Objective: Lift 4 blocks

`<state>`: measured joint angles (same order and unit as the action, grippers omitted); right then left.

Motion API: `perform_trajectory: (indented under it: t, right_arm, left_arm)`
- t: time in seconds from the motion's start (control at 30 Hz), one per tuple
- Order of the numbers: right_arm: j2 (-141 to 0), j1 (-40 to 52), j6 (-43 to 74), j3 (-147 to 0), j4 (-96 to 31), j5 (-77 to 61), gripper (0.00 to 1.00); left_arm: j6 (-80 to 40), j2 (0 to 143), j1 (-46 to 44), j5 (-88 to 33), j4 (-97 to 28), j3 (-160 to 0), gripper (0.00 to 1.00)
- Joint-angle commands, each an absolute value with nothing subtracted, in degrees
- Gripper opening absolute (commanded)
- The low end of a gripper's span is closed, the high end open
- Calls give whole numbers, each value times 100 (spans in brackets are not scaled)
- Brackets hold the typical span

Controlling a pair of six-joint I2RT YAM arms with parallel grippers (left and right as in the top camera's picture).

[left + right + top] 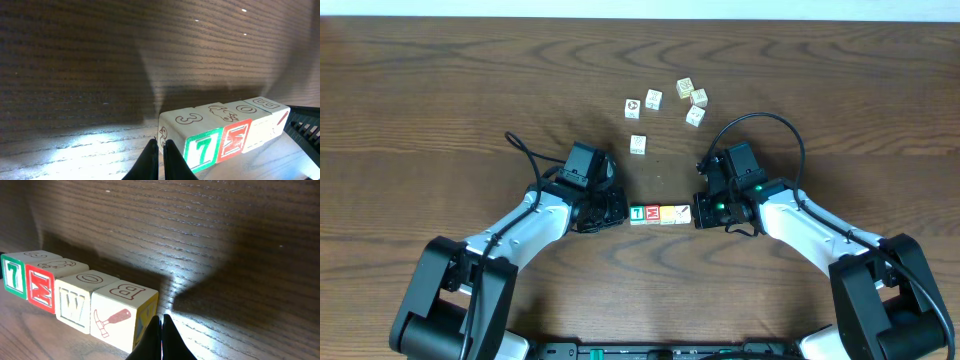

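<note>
The 4 blocks lie in one tight row on the wood: green, red, yellow-orange and white. My left gripper is shut, its tip against the green end; in the left wrist view the gripper touches the block with the green 7. The shut right gripper presses the white end, and in its wrist view the gripper sits at the hammer block. Nothing lies between either pair of jaws. The row rests on the table.
Several loose cream picture cubes lie farther back on the table, one alone and a cluster around. Both arms reach in from the near edge, with a black cable looping above the right one.
</note>
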<state>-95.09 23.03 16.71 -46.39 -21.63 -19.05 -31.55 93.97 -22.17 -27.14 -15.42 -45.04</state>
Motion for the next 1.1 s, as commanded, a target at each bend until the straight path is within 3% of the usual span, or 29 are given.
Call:
perform_trajectory:
  t: [0.0, 1.07]
  right_arm:
    - [-9515, 2259, 1559, -4757, -2154, -1973, 1]
    - [-9515, 2259, 1826, -4757, -2279, -2217, 1]
  left_arm:
    - [-3205, 9463, -2193, -2810, -1538, -4598, 7]
    - [-2875, 9627, -2359, -2786, -1509, -4598, 7]
